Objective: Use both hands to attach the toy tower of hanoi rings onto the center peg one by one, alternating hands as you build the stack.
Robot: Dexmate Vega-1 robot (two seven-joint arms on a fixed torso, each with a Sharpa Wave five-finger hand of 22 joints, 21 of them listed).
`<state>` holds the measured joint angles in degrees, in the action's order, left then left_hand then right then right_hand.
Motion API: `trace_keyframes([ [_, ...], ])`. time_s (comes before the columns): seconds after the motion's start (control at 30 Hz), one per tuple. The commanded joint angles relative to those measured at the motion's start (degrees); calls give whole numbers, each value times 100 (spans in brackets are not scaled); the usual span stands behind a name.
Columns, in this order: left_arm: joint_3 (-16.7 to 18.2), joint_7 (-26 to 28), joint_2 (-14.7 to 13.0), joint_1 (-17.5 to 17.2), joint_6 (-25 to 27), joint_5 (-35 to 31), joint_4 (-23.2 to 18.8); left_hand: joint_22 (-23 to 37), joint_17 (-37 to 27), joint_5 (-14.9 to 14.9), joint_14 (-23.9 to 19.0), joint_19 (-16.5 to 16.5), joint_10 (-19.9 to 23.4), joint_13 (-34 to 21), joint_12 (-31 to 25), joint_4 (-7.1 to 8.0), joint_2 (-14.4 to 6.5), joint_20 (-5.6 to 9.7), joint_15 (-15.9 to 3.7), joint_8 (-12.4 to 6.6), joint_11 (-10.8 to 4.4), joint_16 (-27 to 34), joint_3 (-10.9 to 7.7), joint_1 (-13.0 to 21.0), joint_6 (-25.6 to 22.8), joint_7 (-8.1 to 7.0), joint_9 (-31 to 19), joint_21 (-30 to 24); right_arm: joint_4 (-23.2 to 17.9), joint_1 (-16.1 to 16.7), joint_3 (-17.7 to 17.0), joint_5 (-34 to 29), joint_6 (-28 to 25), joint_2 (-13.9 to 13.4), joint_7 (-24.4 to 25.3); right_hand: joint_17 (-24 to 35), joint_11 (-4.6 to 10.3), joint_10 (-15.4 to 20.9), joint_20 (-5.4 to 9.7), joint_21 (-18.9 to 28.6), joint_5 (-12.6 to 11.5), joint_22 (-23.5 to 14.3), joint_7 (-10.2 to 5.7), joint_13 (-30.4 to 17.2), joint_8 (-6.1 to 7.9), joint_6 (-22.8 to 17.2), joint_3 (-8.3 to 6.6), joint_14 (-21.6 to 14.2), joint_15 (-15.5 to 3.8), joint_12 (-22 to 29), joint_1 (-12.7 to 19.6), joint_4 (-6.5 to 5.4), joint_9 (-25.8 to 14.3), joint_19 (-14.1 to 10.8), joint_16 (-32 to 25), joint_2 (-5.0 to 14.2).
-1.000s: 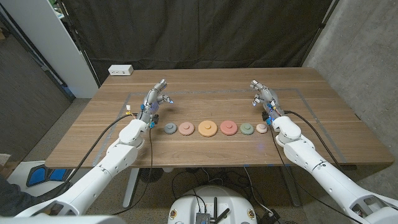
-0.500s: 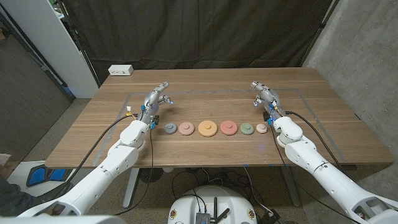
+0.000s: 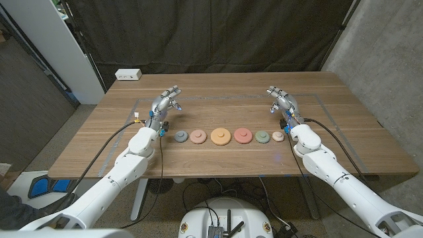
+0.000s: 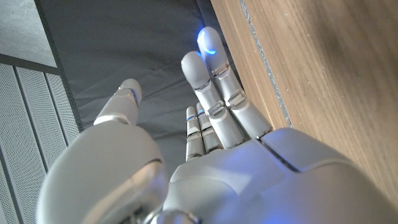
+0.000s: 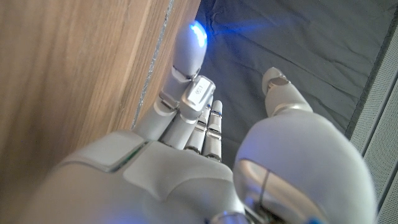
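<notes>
— What's on the table (image 3: 218, 99)?
— A row of rings: grey (image 3: 181, 136), pink (image 3: 197, 137), orange (image 3: 221, 136), red (image 3: 242, 135), green (image 3: 263, 137), pale (image 3: 278, 136). White box (image 3: 128, 75) at the far corner.

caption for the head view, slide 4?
Both hands, left and right, open and empty, flank a row of six coloured rings on the wooden table.

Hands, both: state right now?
Left hand: open, fingers extended, holding nothing.
Right hand: open, fingers extended, holding nothing.
</notes>
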<state>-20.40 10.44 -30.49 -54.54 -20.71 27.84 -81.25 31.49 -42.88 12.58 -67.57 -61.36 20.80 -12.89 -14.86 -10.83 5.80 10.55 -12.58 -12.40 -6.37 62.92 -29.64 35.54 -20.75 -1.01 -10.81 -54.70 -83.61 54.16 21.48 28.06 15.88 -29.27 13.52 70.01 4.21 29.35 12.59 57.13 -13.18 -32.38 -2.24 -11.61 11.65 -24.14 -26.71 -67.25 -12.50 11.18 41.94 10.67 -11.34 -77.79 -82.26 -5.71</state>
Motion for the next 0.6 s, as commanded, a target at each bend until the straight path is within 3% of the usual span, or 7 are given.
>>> trace_keyframes([
  [0.03, -40, 404, -39, 60, 181, -422, -77, -10, -19, 40, -84, -63, 85, -15, -27, 31, 38, 179, 7, -27, -2, 73, 14, 143, -72, -1, -35, -65, -290, 49, 134, -995, -303, -120, 926, -42, 27, -8, 21, -13, -48, 15, -56, -12, 27, -28, -67, 67, 0, -8, 105, -10, -18, -3, 17, -29],
  [0.17, -80, 461, -25, 131, 196, -539, -14, -36, -16, 29, -134, -71, 122, -21, -11, 63, 69, 170, 7, -12, -32, 140, 56, 232, -113, -12, -39, -91, -481, 50, 226, -1572, -626, -214, 1358, -68, 157, 124, 13, -31, -57, 61, -178, -17, 76, -153, -103, 132, 0, 40, 198, -56, -26, 30, 56, -42],
  [0.4, -130, 904, 59, 198, 186, -949, 82, -36, -19, 12, -182, -102, 242, -25, -30, 88, 92, 166, 7, -27, -102, 202, 107, 268, -222, -71, -42, -138, -656, 16, 319, -1999, -995, -353, 1507, -79, 184, 125, 7, -40, -56, 92, -204, -20, 71, -155, -112, 171, 2, 29, 219, -88, -30, 57, 84, -59],
  [0.6, -167, 1448, 314, 286, -396, -1482, 432, -36, -14, 2, -195, -105, 337, -30, -34, 103, 97, 163, 7, -34, -149, 248, 147, 323, -325, -105, -45, -178, -911, 22, 323, -2219, -1258, -530, 1504, -70, 186, 115, 6, -48, -55, 112, -213, -21, 59, -130, -117, 173, 3, 22, 229, -99, -32, 71, 84, -63],
])
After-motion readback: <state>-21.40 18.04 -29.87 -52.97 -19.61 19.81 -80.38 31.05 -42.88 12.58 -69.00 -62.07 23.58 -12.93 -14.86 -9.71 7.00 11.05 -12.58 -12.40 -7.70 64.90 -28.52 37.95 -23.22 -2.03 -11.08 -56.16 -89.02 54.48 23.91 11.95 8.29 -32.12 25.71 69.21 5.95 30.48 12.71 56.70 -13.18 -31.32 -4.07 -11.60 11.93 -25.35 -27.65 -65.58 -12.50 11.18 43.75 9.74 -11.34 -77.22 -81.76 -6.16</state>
